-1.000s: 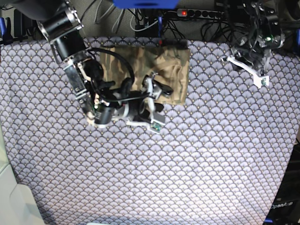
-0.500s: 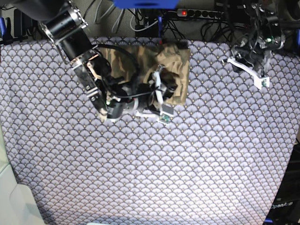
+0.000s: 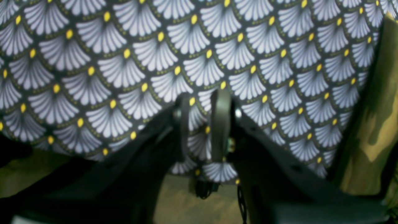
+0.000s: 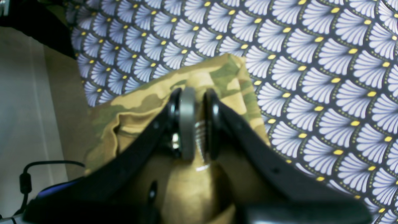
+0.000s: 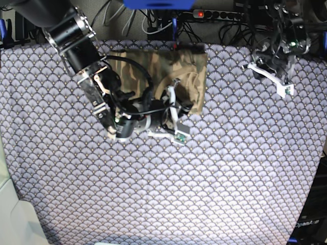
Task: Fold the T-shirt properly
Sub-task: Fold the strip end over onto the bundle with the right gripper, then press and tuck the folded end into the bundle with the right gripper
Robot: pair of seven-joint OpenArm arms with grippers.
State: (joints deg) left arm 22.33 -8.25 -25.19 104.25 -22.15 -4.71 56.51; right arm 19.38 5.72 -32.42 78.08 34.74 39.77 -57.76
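The camouflage T-shirt point(image 5: 153, 66) lies folded into a rectangle at the back of the table, left of centre. My right gripper point(image 5: 179, 120) sits at its near right part. In the right wrist view the right gripper point(image 4: 199, 93) is shut on a raised fold of the T-shirt point(image 4: 140, 102), which bunches up around the fingers. My left gripper point(image 5: 281, 84) hovers at the far right, apart from the shirt. In the left wrist view the left gripper point(image 3: 202, 99) shows a narrow gap with only tablecloth behind it. A strip of the T-shirt point(image 3: 379, 124) shows at that view's right edge.
The purple fan-patterned tablecloth point(image 5: 204, 178) covers the whole table. A power strip point(image 5: 219, 14) and cables run along the back edge. The right arm's body point(image 5: 82, 46) reaches in from the upper left.
My right gripper has gone from wide open to shut on the T-shirt's near right part and shifted slightly right. The left arm has not moved.
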